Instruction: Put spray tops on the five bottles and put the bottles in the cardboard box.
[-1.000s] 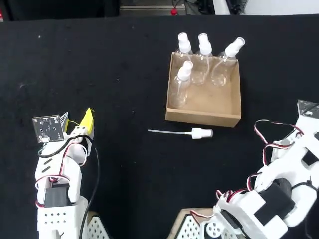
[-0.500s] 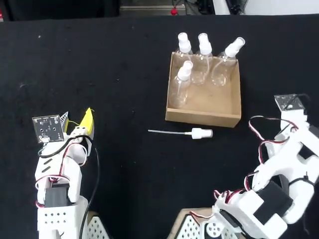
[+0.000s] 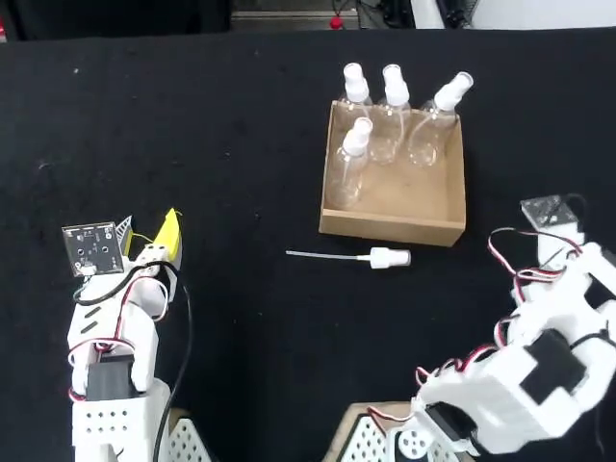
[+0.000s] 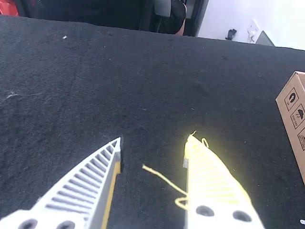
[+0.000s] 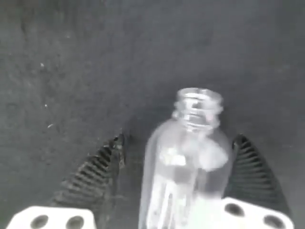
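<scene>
The cardboard box (image 3: 390, 229) is sitting open-topped on the black tabletop (image 3: 192, 144). It's holding four clear bottles wearing white spray tops. Along the far wall, the left bottle (image 3: 357, 96) and middle bottle (image 3: 393, 91) are standing upright and the right bottle (image 3: 445, 101) is leaning. The front bottle (image 3: 349, 164) is standing nearer the left wall. A loose spray top (image 3: 390, 257) is lying just in front of the box, its thin tube pointing left. The fifth bottle (image 5: 188, 157), neck uncapped, is sitting at the right gripper (image 5: 178, 138).

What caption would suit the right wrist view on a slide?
Uncapped clear bottle between the open jaws of the right end effector, seen against the black table.
</scene>
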You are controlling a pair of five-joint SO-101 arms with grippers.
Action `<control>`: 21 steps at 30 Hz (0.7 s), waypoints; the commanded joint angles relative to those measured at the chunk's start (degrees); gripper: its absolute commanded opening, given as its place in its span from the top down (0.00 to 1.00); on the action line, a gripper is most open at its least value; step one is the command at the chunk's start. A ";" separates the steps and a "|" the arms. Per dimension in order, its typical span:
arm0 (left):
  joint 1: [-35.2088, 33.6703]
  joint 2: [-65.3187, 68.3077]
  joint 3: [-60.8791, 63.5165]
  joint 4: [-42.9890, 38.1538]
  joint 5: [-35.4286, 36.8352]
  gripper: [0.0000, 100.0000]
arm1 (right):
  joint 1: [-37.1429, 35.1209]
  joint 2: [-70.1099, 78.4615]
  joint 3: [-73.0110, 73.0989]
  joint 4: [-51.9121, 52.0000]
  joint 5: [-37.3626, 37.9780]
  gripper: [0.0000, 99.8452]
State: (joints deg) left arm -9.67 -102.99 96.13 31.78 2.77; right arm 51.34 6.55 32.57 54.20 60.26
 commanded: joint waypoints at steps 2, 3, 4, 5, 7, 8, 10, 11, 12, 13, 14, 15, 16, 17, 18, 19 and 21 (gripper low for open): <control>0.57 0.09 1.27 -1.05 0.44 0.79 | 3.43 4.44 -6.37 -0.53 0.53 0.70; 0.66 0.09 1.27 -1.05 0.44 0.79 | 4.04 5.49 -7.16 -0.53 0.53 0.70; 0.66 0.09 1.27 -1.05 0.44 0.79 | 4.66 6.29 -7.78 -0.53 0.53 0.71; 0.66 0.09 1.27 -1.05 0.44 0.79 | 5.10 6.73 -8.31 -0.53 0.53 0.74; 0.66 0.09 1.27 -1.05 0.44 0.79 | 5.63 6.81 -9.10 -0.53 0.44 0.83; 0.66 0.09 1.27 -1.05 0.44 0.79 | 5.80 6.81 -9.63 -0.53 0.44 0.88; 0.66 0.09 1.27 -1.05 0.44 0.79 | 5.80 6.81 -10.77 -0.44 0.35 0.97; 0.66 0.09 1.27 -1.05 0.44 0.79 | 5.80 6.81 -11.21 -0.26 0.35 0.99; 0.66 0.09 1.27 -1.05 0.44 0.79 | 5.80 6.64 -11.82 0.79 0.35 0.98; 0.66 0.09 1.27 -1.05 0.44 0.79 | 5.80 6.29 -12.70 2.55 0.35 0.97; 0.66 0.09 1.27 -1.05 0.44 0.79 | 5.80 5.67 -13.41 4.75 0.35 0.98; 0.66 0.09 1.27 -1.05 0.44 0.79 | 5.54 4.88 -14.11 7.12 0.35 0.99; 0.66 0.09 1.27 -1.05 0.44 0.79 | 5.27 3.82 -14.81 9.67 0.35 0.99; 0.66 0.09 1.27 -1.05 0.44 0.79 | 4.84 2.68 -15.34 11.96 0.35 0.99; 0.66 0.09 1.27 -1.05 0.44 0.79 | 3.96 1.54 -15.78 13.98 0.35 0.99; 0.66 0.09 1.27 -1.05 0.44 0.79 | 3.25 0.31 -15.78 15.74 0.35 0.99; 0.66 0.09 1.27 -1.05 0.44 0.79 | 1.58 -2.15 -15.60 18.37 0.26 0.99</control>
State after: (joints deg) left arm -9.67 -102.99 96.13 31.78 2.77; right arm 55.38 11.12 20.00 68.44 60.35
